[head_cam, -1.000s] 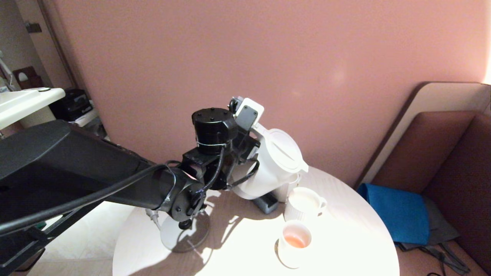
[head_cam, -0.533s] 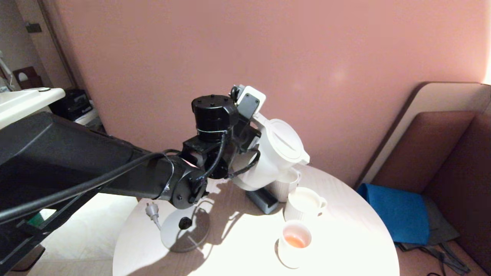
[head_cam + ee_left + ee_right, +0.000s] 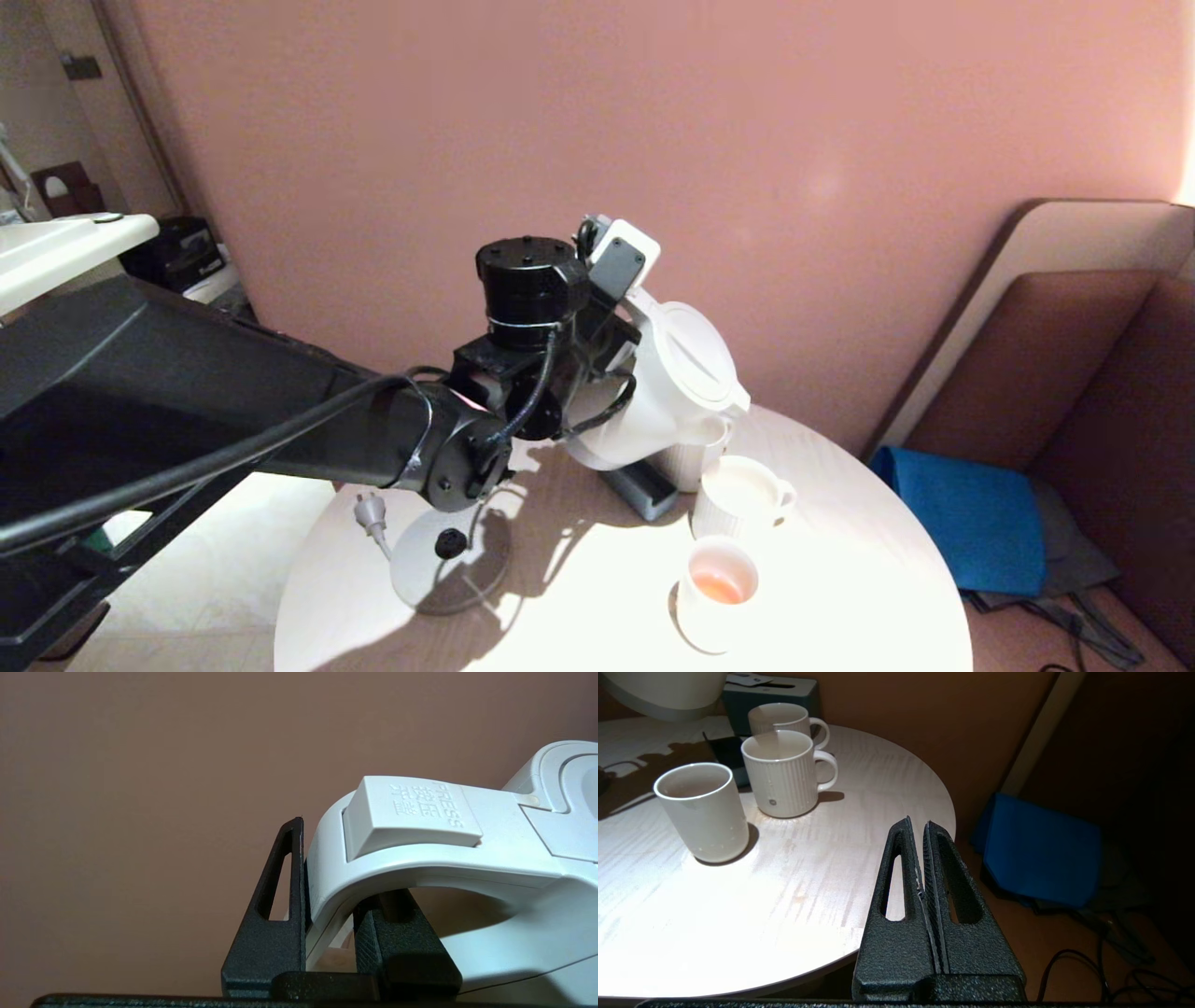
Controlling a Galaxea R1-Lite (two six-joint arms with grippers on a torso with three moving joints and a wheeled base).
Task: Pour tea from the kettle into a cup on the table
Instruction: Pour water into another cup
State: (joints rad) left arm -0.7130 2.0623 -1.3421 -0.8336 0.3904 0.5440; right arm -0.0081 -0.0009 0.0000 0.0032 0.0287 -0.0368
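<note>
My left gripper [image 3: 337,877] is shut on the loop handle of the white kettle [image 3: 667,392] and holds it above the round table [image 3: 840,579]. The kettle tilts to the right. Its spout [image 3: 740,406] hangs just over the farthest ribbed cup [image 3: 695,459]; no stream shows. A second ribbed mug [image 3: 739,495] stands in front of that cup. Nearest is a smooth white cup [image 3: 714,607] with pale orange tea [image 3: 719,586] in it. My right gripper [image 3: 918,825] is shut and empty by the table's right edge [image 3: 943,807], out of the head view.
The kettle's round grey base [image 3: 453,565] with its plug [image 3: 371,511] lies at the table's left front. A dark grey box [image 3: 642,487] sits under the kettle. A blue cushion [image 3: 971,527] and brown seating are right of the table, and a pink wall stands behind.
The left arm lifted the kettle, then shifted it slightly right. It now tilts more steeply, with the spout closer over the far cup. The cups have not moved.
</note>
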